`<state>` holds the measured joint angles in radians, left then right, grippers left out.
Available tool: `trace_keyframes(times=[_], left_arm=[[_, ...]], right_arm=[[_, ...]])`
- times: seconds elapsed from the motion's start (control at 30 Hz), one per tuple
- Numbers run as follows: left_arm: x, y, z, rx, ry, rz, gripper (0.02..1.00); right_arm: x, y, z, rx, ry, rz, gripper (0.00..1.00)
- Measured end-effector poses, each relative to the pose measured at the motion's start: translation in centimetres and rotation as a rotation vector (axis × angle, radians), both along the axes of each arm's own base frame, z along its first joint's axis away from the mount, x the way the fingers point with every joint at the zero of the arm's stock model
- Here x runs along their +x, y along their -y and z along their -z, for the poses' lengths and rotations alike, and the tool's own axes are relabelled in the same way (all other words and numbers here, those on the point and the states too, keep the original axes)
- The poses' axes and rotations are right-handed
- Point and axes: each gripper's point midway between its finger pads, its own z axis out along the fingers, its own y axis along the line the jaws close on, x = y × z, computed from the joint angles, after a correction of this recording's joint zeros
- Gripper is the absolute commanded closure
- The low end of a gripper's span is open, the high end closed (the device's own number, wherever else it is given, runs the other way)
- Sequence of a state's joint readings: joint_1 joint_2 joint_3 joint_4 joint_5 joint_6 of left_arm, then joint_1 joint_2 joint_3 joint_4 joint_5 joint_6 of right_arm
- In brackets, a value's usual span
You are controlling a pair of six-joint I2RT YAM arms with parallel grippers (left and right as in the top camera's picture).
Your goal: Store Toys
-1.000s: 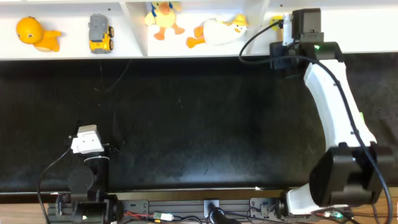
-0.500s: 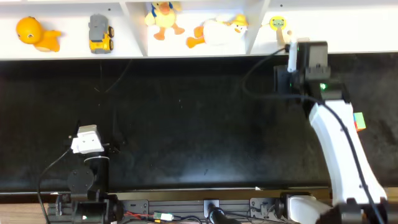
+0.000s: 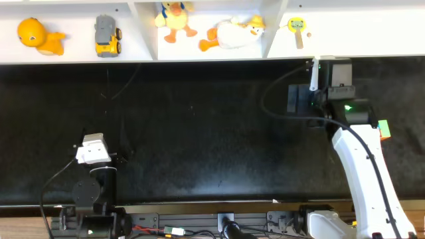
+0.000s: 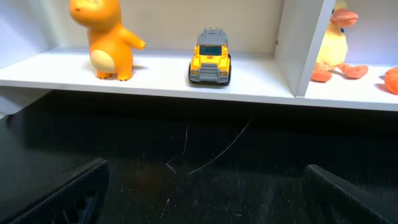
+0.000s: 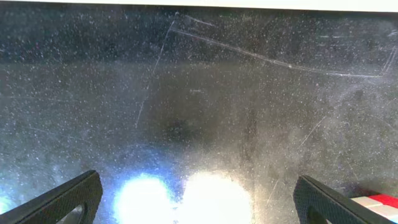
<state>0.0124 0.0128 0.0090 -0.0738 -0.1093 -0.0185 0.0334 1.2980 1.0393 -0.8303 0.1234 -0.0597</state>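
- My left pincer (image 4: 202, 174) hangs released and empty over the worktop's near-left corner.
- My right pincer (image 5: 196, 190) is spread and empty, near the coloured cube (image 3: 383, 129) by the right edge. I judge that cube the only toy left to store.
- On the shelf (image 3: 199, 54) along the far edge: orange figure (image 3: 40, 34), yellow truck (image 3: 106, 36), two plush ducks (image 3: 174, 18), small yellow toy (image 3: 297, 28).
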Motion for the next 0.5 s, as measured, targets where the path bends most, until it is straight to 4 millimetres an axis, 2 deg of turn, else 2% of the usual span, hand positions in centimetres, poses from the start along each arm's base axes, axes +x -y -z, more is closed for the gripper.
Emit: trace_keyframes(times=[0.2, 0.5], left_arm=[[0.0, 0.0, 0.0, 0.000, 0.000, 0.000, 0.020], [0.0, 0.0, 0.0, 0.000, 0.000, 0.000, 0.020]], right_arm=[[-0.2, 0.0, -1.5, 0.002, 0.050, 0.001, 0.005], [-1.3, 0.1, -5.7, 0.008, 0.187, 0.004, 0.005]])
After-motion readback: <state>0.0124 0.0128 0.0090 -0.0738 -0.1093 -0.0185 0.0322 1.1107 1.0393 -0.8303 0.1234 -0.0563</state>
